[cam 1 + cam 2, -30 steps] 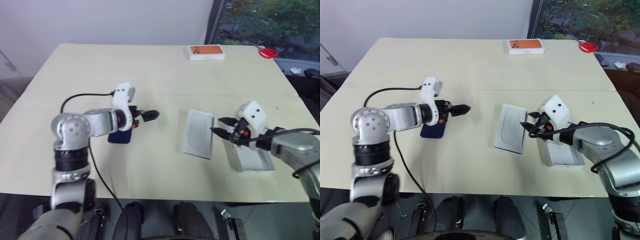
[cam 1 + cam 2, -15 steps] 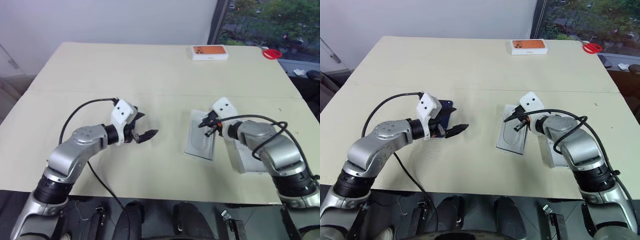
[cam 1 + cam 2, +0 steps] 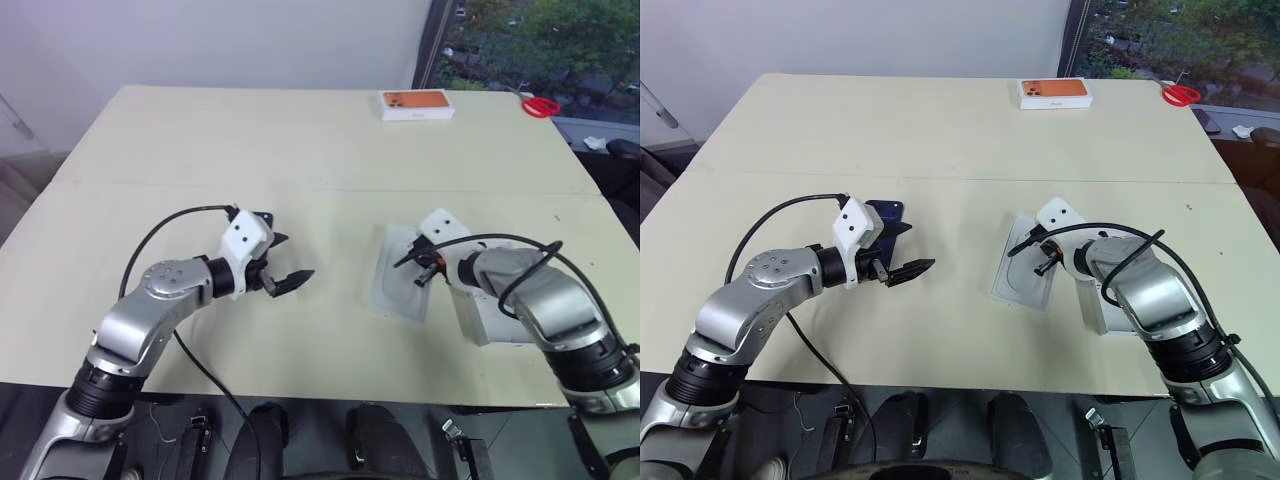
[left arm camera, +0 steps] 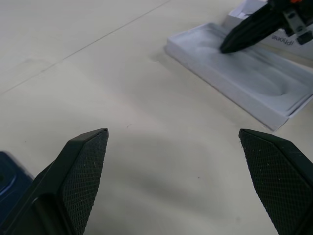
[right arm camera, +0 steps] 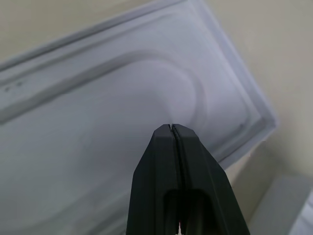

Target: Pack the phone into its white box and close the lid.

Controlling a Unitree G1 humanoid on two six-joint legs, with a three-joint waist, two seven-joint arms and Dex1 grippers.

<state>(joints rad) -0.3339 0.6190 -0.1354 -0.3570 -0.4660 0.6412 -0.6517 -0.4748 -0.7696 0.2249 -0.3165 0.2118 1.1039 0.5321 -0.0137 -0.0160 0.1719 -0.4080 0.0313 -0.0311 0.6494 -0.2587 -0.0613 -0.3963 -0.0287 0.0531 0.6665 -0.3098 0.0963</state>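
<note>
The right gripper's (image 5: 171,128) fingers are now pressed together with nothing between them, whereas a second ago they were parted beside the white box (image 3: 497,320); the closed tips are now held over the shallow white box half with its oval recess, just above or touching its surface (contact cannot be settled from the wrist view). The left gripper's (image 4: 173,142) fingers are spread wide and empty, as they were a second ago, but the arm is now drawn back toward the near edge of the table (image 3: 300,150) and the gripper is rolled, so that it points across the bare tabletop toward the shallow box half. The phone (image 3: 884,213) is left lying flat on the table just behind the left gripper, partly hidden by the wrist; it is not held. The white box is seen on the right, beside the shallow box half and partly covered by the right forearm. The lid cannot be told apart with certainty in these views. An orange-topped box (image 3: 417,104) and red scissors (image 3: 540,106) are noted at the far edge, well apart from the work. Judged from this, the packing is not yet begun: the phone is still outside the box, and the right gripper's shift onto the shallow box half suggests that this half is being dealt with first.
</note>
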